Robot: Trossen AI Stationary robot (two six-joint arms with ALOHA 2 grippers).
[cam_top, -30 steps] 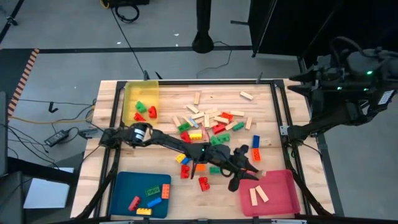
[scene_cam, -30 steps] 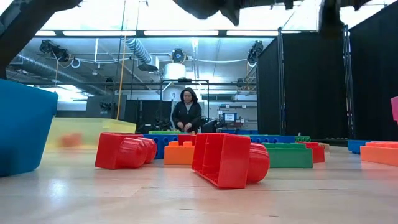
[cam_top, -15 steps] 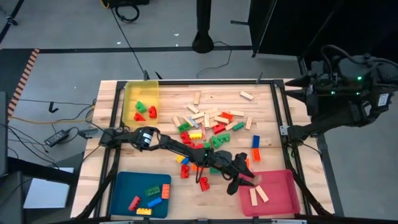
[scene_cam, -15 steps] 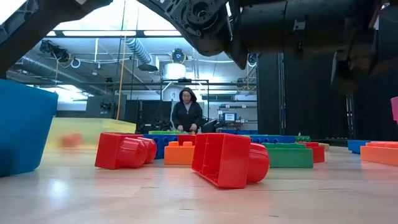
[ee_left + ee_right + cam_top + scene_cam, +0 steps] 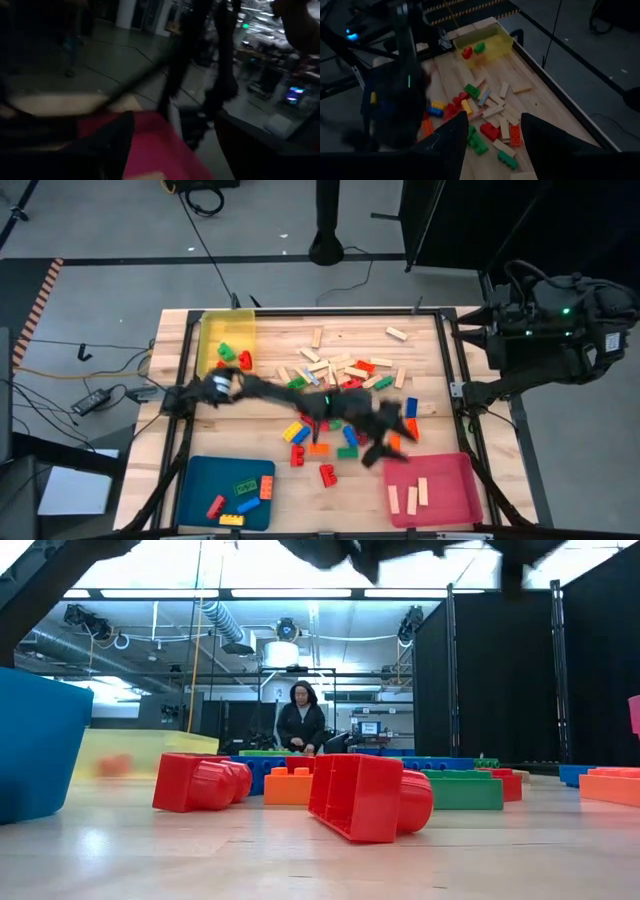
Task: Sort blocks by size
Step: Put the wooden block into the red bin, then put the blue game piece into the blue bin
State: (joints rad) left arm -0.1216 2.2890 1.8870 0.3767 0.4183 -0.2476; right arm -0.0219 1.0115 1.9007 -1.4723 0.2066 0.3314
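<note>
Clearly the left claw [image 5: 375,452], its fingers spread with nothing between them beside the flat pink tray [image 5: 436,492], could sweep the scattered studded plastic and pale wooden blocks [image 5: 335,380] mid-tabletop, while the right claw [image 5: 490,131], half-open and unladen, waits off the edge.

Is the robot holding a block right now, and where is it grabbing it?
No block shows in either tool. The left tool hangs open beside the pink tray. The right tool, parked off the table, has nothing between its fingers.
</note>
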